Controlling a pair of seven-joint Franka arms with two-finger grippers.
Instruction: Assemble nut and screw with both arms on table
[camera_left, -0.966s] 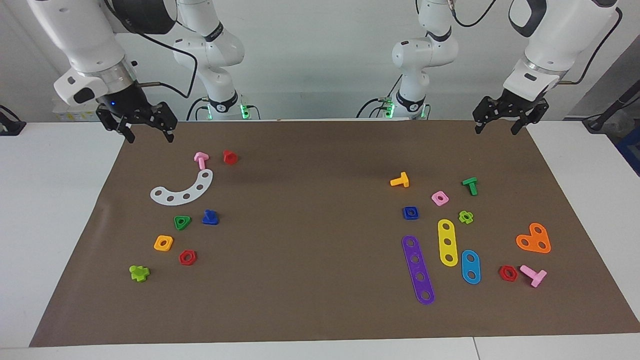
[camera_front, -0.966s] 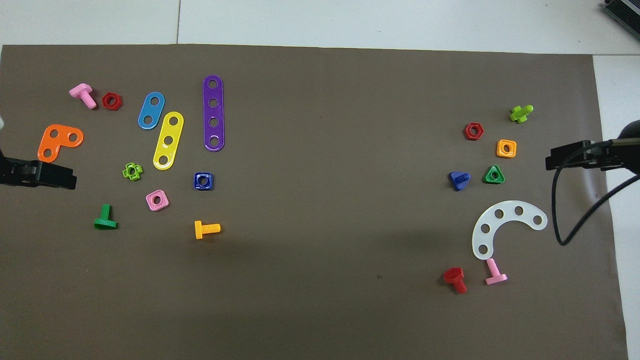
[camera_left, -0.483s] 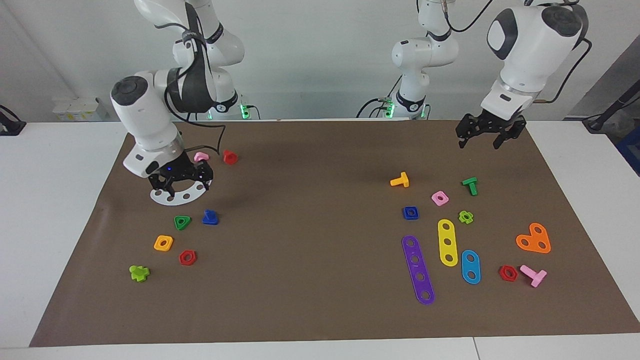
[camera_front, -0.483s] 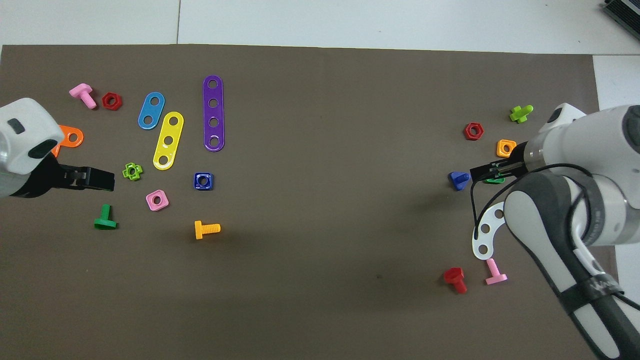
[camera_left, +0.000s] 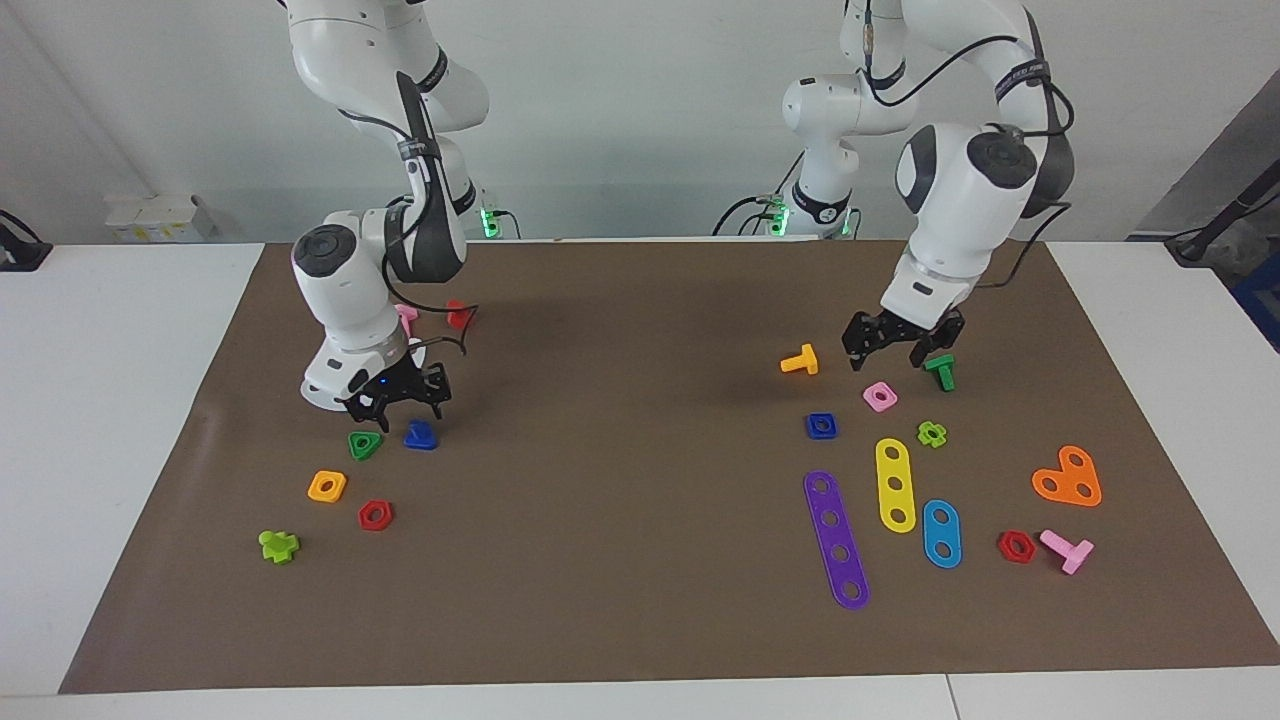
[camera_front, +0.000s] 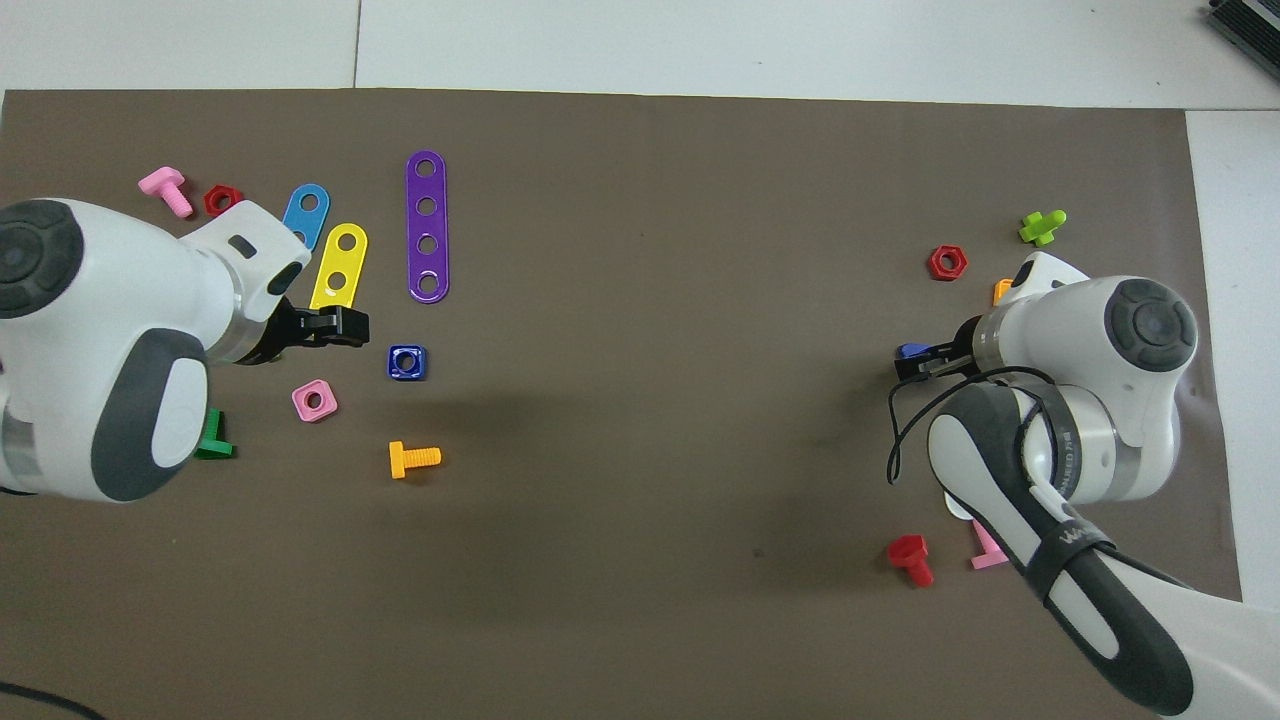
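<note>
The dark blue square nut (camera_left: 821, 426) lies flat on the brown mat (camera_left: 620, 480) at the left arm's end; it also shows in the overhead view (camera_front: 406, 362). My left gripper (camera_left: 887, 360) is open and empty, in the air over the pink square nut (camera_left: 880, 397), apart from the blue nut; it also shows in the overhead view (camera_front: 348, 325). The dark blue screw (camera_left: 420, 435) stands head down at the right arm's end, half hidden in the overhead view (camera_front: 910, 350). My right gripper (camera_left: 403, 410) is open, low, just above the screw and the green triangular nut (camera_left: 364, 444).
Near the blue nut lie an orange bolt (camera_left: 801, 360), a green T-bolt (camera_left: 941, 372), a lime cross nut (camera_left: 932, 434) and purple (camera_left: 836, 538), yellow (camera_left: 895, 484) and blue strips. Near the screw lie an orange-yellow nut (camera_left: 327, 486) and a red hex nut (camera_left: 375, 515).
Both arms have swung down and inward from high over the mat's left and right sides. The right gripper came down over the blue screw; the left gripper moved to above the pink nut. No object has moved.
</note>
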